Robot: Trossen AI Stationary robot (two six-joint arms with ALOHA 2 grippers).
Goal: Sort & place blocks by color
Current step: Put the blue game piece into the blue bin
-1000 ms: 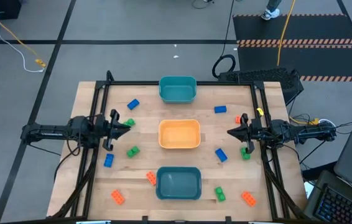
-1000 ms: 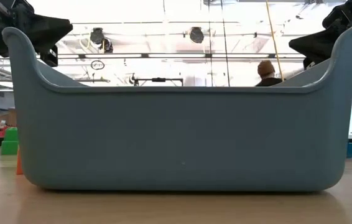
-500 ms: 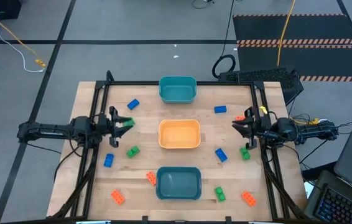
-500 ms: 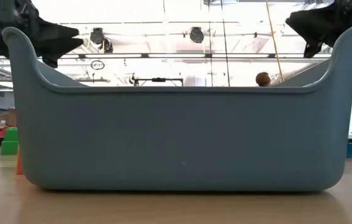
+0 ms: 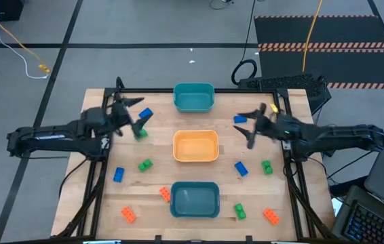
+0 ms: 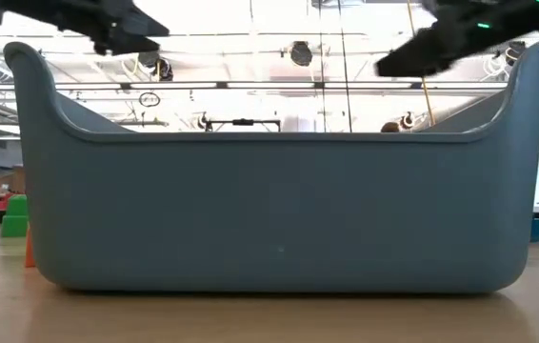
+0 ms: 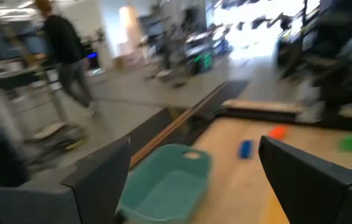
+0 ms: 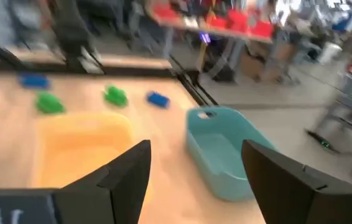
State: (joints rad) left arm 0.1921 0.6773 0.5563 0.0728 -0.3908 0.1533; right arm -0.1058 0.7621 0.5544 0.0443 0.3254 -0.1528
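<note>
left gripper (image 5: 135, 114): hanging above the table's far-left part with its fingers spread wide and nothing between them; a blue block (image 5: 145, 113) and a green block (image 5: 140, 133) are lying just beside it on the wood.
right gripper (image 5: 247, 127): hanging above the far-right part, fingers parted and empty, next to a blue block (image 5: 239, 119); whether it is over that block or only beside it, i cannot tell.
bins: three are standing in a row down the middle, a teal bin (image 5: 193, 97) far, an orange bin (image 5: 195, 146) in the centre, a second teal bin (image 5: 195, 198) near; all are looking empty from above.
blocks: all are lying loose on the table, none in a bin; on the left, another blue (image 5: 118, 175), a green (image 5: 144, 164) and an orange (image 5: 128, 215); near the front bin, an orange (image 5: 165, 194); on the right, a blue (image 5: 240, 169), two greens (image 5: 266, 167) (image 5: 239, 211) and an orange (image 5: 271, 215).
step in hand: seemingly each arm is lining up on its first block, so the sort is only starting.
doing it well: centring the open fingers over one block only, since the blue and green on the left are sitting close together; turning the wrist so the fingers are closing across the block's short sides; going straight down before closing.
risk: nudging the neighbour block, or pinching a corner so the block is twisting out.
low view: the near teal bin is filling the picture; both arms are showing dark above its rim.
</note>
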